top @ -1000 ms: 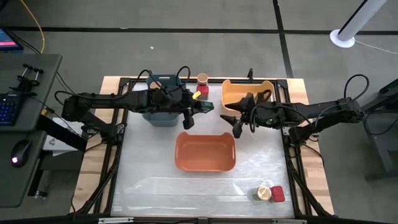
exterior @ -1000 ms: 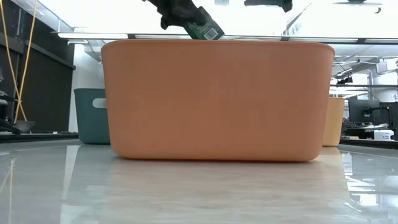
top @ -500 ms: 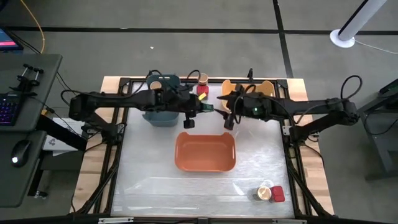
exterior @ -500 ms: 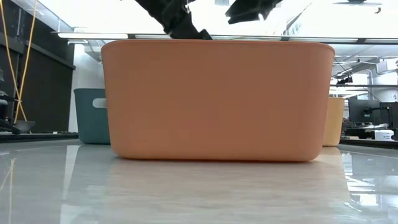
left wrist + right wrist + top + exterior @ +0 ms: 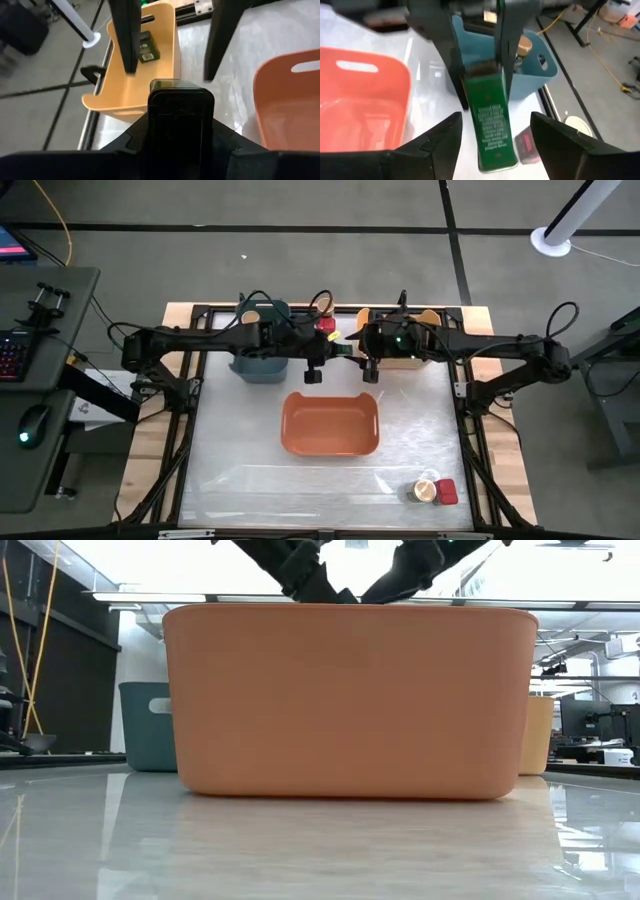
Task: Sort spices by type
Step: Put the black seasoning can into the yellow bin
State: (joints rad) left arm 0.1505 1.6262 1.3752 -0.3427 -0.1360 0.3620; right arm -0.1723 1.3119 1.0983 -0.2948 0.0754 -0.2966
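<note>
Handover in midair, behind the orange bin (image 5: 330,423). My left gripper (image 5: 475,75) is clenched on a dark green spice box (image 5: 489,125). The right gripper (image 5: 170,55) stands spread wide, its fingers either side of the box's free end. I judge the box light, rigid and slick-sided; grip its flat faces. A second ago the right gripper hung back over the yellow bin (image 5: 425,320); now it meets the left.

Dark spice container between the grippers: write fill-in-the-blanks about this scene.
The left gripper is shut on the dark spice container; the right gripper facing it is ____.
The yellow bin already holds one ____ container.
The bin holding the tan-lidded jar is coloured ____.
Missing words: open; dark; blue.
</note>
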